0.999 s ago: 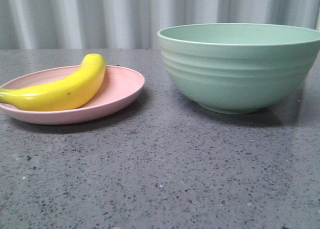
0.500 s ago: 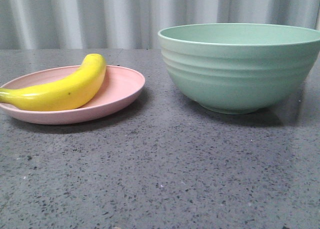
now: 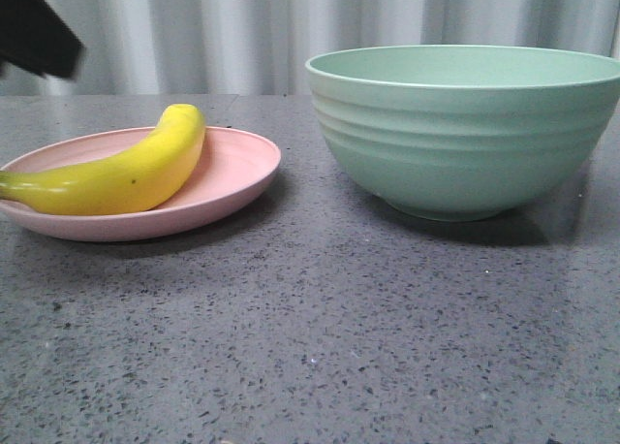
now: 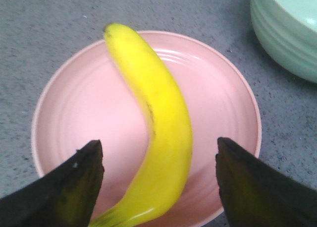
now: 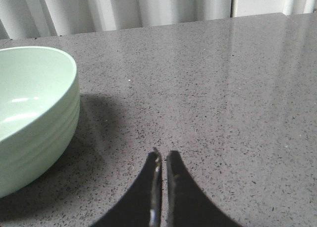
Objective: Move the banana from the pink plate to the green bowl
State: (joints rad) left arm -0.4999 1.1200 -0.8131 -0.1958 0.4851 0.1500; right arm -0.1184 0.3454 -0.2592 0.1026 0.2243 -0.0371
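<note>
Two sets of fingers are ours to report. Our left gripper [image 4: 158, 182] hangs above the pink plate [image 4: 74, 118] with its fingers [image 4: 64, 187] spread wide, one on each side of the banana [image 4: 158, 133] and touching nothing. From the front, only a dark corner of our left arm [image 3: 37, 32] shows, up at ten o'clock. The banana [image 3: 126, 173] lies flat on the pink plate [image 3: 232, 168], its greenish stem toward nine o'clock and its blunt end toward one o'clock. The green bowl [image 3: 465, 134] stands upright on the speckled grey bench [image 3: 320, 337], at three o'clock from the plate and apart from it. Our right gripper [image 5: 161, 160] has its fingers pressed together, holding nothing, over bare bench beside the green bowl [image 5: 34, 113].
</note>
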